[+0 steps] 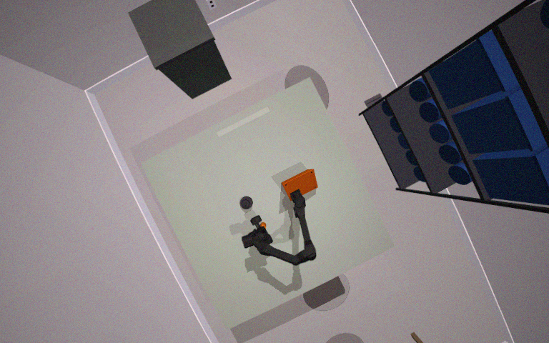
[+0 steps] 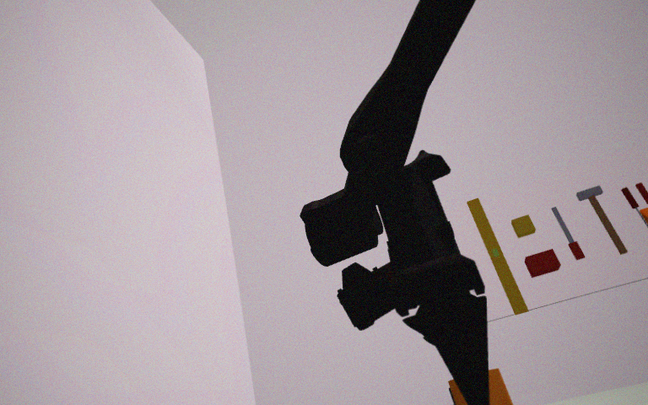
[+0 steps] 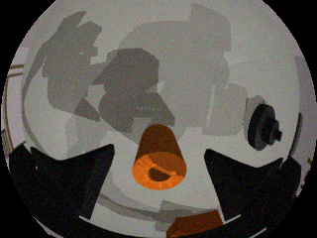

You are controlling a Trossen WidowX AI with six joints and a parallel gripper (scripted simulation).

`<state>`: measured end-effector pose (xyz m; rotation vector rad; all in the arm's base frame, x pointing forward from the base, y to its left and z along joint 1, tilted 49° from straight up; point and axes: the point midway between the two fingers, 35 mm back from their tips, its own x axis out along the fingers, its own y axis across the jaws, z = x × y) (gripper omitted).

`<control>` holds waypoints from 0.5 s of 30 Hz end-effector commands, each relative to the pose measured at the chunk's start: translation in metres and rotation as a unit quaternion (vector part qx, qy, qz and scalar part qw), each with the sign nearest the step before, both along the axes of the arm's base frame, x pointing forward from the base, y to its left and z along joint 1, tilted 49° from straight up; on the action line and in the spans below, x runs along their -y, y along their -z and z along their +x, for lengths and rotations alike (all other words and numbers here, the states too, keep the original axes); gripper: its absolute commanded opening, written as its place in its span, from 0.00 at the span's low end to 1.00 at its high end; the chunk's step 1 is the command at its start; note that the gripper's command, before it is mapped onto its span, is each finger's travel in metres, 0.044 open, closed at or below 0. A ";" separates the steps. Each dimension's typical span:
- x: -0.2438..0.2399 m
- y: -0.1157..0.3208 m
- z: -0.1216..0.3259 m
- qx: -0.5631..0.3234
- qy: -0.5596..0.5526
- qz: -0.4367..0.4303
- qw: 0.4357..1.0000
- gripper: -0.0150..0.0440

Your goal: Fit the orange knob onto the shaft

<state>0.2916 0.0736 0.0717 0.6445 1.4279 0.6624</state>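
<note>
My claw (image 1: 259, 226) (image 3: 160, 153) is wide, with nothing gripped. Left of the post (image 1: 246, 202) (image 3: 263, 127) in my wrist view, the knob (image 1: 263, 224) (image 3: 159, 171) stands between my fingers, untouched. Closing off-centre could tip or twist it; then its flat could miss the post's hidden one and jam.
</note>
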 end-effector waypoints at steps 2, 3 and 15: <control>-0.007 0.006 -0.001 -0.004 0.001 0.003 1.000 1.00; -0.008 0.007 -0.002 -0.004 0.000 0.003 1.000 1.00; -0.020 0.016 -0.003 -0.004 0.000 0.005 1.000 0.96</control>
